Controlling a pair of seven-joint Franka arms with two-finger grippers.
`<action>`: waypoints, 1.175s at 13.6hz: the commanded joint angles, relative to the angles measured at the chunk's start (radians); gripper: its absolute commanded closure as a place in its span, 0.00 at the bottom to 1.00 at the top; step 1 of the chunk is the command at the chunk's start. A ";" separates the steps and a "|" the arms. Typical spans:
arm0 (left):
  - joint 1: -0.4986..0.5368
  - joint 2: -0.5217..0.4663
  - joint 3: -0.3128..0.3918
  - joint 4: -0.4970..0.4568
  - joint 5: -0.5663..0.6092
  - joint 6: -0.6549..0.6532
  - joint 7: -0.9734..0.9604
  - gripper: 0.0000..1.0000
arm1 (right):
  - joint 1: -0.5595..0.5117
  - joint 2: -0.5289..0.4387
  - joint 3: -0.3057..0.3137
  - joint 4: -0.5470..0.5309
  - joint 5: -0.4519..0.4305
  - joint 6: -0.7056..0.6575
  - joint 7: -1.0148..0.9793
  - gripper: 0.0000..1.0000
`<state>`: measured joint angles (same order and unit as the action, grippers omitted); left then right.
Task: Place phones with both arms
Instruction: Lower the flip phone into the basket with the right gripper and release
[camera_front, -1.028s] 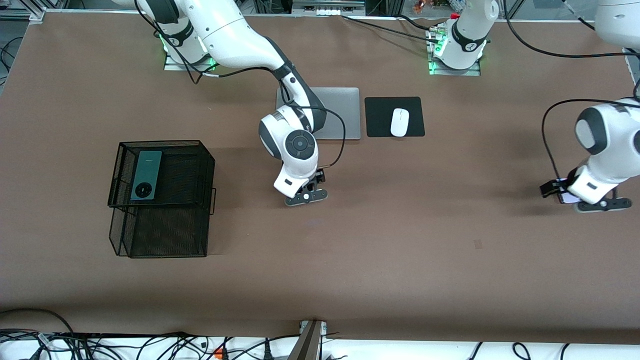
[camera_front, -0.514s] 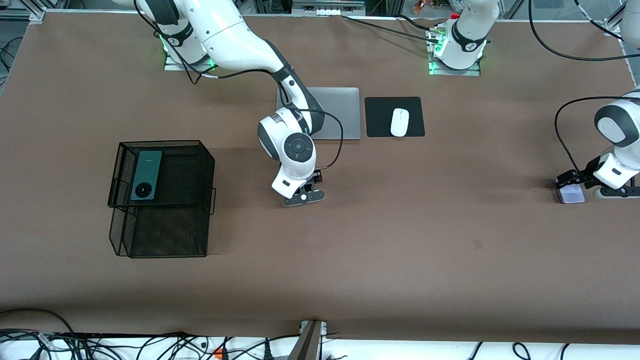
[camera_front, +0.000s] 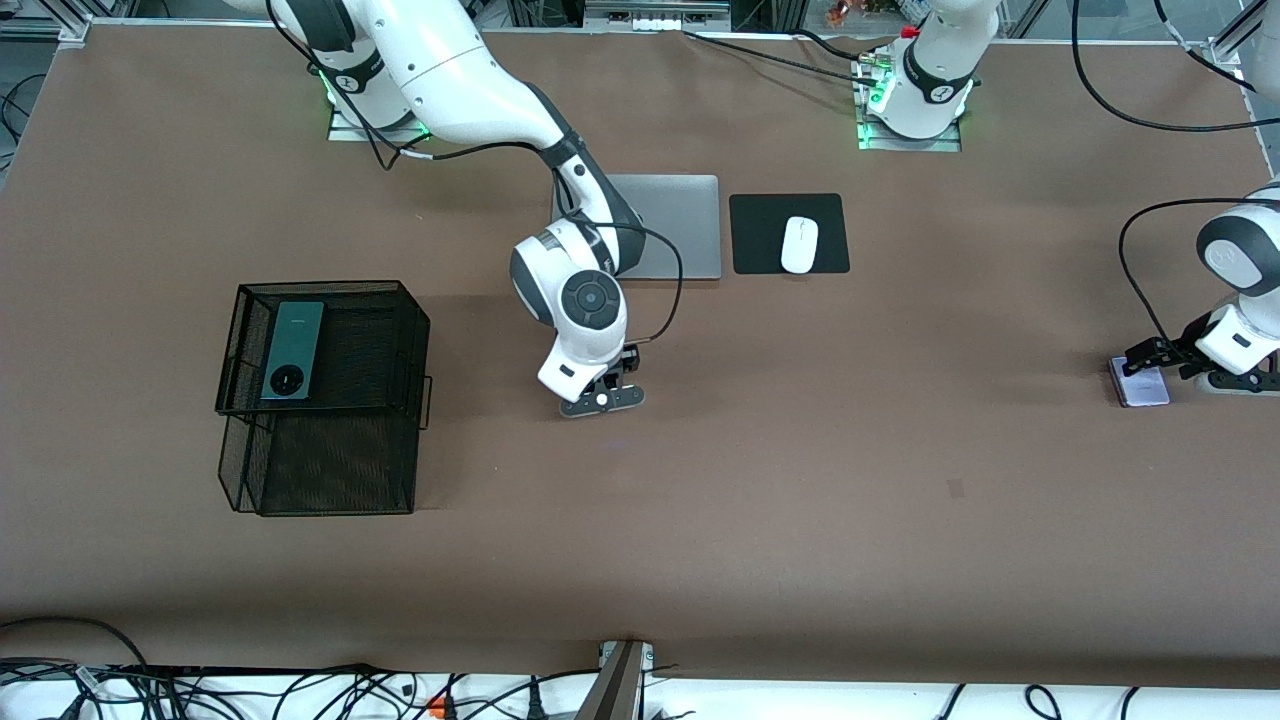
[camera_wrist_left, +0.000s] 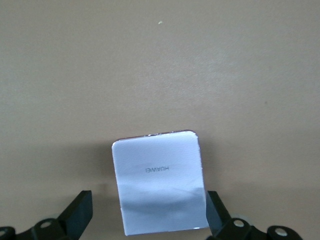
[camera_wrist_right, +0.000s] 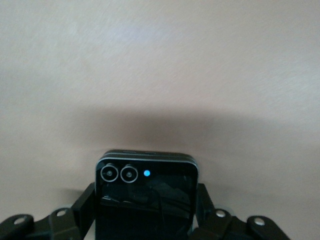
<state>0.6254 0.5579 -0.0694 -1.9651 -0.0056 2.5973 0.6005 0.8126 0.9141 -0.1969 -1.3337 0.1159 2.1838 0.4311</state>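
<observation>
In the right wrist view a small square black phone (camera_wrist_right: 145, 200) sits between the fingers (camera_wrist_right: 84, 206) of my right gripper (camera_wrist_right: 145, 207), which press on both its sides. Seen from the front, the right gripper (camera_front: 600, 398) is low over the middle of the table and hides that phone. The pale-lilac phone (camera_front: 1140, 384) lies flat on the table at the left arm's end. My left gripper (camera_front: 1238, 381) hangs open just beside it. The lilac phone (camera_wrist_left: 159, 182) shows between the spread fingertips of the left gripper (camera_wrist_left: 148, 206). A dark-green phone (camera_front: 291, 350) lies on top of the black mesh basket (camera_front: 330, 470).
A grey laptop (camera_front: 672, 226) and a black mouse pad (camera_front: 760, 236) with a white mouse (camera_front: 799, 244) lie near the robots' bases. Cables run along the table's front edge (camera_front: 300, 690).
The right gripper's fingers have shut on the black phone and the hand has shifted slightly. The left arm has drawn off the lilac phone toward its end of the table, staying open.
</observation>
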 joint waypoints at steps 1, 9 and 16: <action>0.011 0.033 -0.015 0.026 -0.027 0.024 0.042 0.00 | -0.068 -0.122 -0.007 -0.007 -0.005 -0.102 -0.017 1.00; 0.019 0.065 -0.017 0.026 -0.030 0.059 0.042 0.00 | -0.179 -0.427 -0.223 -0.141 0.002 -0.395 -0.300 1.00; 0.011 0.063 -0.018 0.028 -0.031 0.063 0.012 0.00 | -0.184 -0.662 -0.262 -0.666 0.002 0.020 -0.384 1.00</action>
<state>0.6292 0.5986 -0.0771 -1.9563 -0.0105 2.6396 0.6023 0.6153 0.3426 -0.4634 -1.8363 0.1159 2.0874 0.0583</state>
